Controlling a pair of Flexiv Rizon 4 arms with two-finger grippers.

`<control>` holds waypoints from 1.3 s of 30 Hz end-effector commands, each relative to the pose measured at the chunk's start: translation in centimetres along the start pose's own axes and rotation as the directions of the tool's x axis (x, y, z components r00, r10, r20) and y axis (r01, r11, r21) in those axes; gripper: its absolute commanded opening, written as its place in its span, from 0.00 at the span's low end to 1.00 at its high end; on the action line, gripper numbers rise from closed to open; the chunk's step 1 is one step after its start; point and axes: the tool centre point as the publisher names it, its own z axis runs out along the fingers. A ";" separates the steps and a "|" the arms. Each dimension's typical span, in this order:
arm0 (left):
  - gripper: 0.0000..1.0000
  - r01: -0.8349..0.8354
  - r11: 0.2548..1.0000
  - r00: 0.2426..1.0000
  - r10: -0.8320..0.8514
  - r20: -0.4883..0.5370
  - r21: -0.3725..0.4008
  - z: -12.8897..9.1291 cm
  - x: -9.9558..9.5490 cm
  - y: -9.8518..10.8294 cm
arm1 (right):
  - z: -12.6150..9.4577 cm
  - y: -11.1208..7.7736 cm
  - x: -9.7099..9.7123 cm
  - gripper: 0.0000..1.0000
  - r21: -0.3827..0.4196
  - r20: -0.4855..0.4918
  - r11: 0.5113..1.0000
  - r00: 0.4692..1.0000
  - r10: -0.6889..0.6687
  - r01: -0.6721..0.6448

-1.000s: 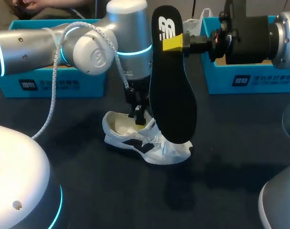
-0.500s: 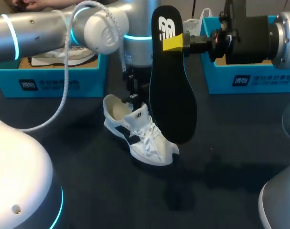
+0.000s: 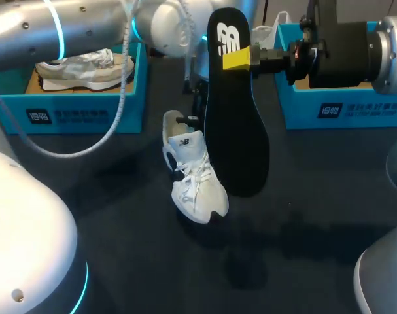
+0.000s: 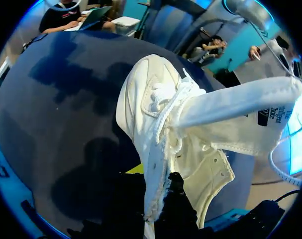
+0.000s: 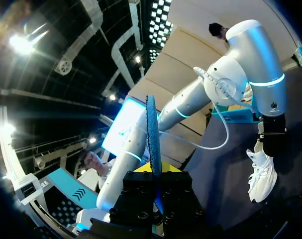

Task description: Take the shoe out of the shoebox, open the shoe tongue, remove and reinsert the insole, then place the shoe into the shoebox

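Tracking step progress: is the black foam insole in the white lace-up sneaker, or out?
Out. The black foam insole is clamped between the fingers of the right gripper, held in the air beside the white lace-up sneaker, not inside it.

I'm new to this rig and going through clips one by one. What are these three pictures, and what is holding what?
Two robot arms work at a dark table. The head view looks down from above and behind. The two round views come from a camera on each wrist. The left gripper grips a white shoe at its heel end, and its wrist view shows that shoe close up with the tongue lifted. The right gripper holds a black insole upright in the air. Two blue boxes sit at the back, and the left box holds another shoe.
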 end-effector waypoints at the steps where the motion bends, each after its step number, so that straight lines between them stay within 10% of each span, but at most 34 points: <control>1: 0.00 -0.299 0.946 0.945 0.275 -0.177 -0.126 -0.2 -1.3 -0.6 | 0.3 0.0 0.0 0.00 -0.001 0.003 1.000 1.000 0.001 -0.001; 23: 0.00 -0.267 0.952 0.949 0.234 -0.212 -0.147 2.9 -6.7 -2.5 | 0.3 0.0 0.0 0.00 -0.001 0.003 1.000 1.000 0.001 -0.001; 39: 0.00 -0.184 0.976 0.968 0.159 -0.196 -0.116 5.0 -6.2 -2.9 | 0.3 0.0 0.0 0.00 -0.001 0.003 1.000 1.000 0.001 -0.001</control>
